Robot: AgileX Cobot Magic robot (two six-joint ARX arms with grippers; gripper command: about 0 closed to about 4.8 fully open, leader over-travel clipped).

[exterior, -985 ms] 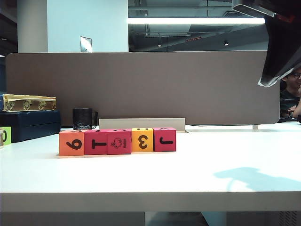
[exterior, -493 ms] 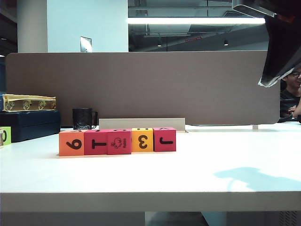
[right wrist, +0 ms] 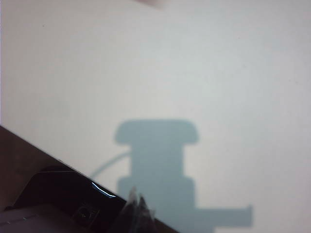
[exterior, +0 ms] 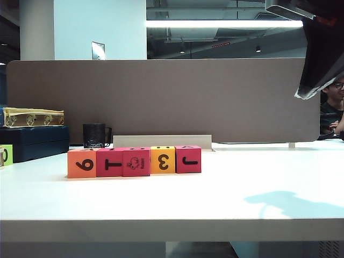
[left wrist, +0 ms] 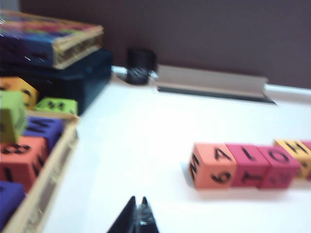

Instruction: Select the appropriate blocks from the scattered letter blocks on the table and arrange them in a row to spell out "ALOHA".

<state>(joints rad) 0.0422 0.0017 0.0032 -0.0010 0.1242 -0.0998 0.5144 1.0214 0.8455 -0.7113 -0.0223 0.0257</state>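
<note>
Across the exterior frames nothing has changed: the five letter blocks sit in the same touching row on the white worktop, left of centre, and the arm shadow on the right of the worktop has not shifted.

From the left, the row runs orange block, pink-red block, a second pink-red block with an animal drawing, yellow block, and a third pink-red block. Front faces read 6, T, the drawing, 3 and J. In the left wrist view the top faces of the first four read A, L, O, H; the row's end runs off the frame.

The left gripper has its fingers together and holds nothing, above bare worktop near the orange block. Beside it a tray holds spare blocks, by a dark blue box and a black mug.

The right gripper is likewise closed and empty, hanging over bare worktop on the right, well apart from the row.
</note>
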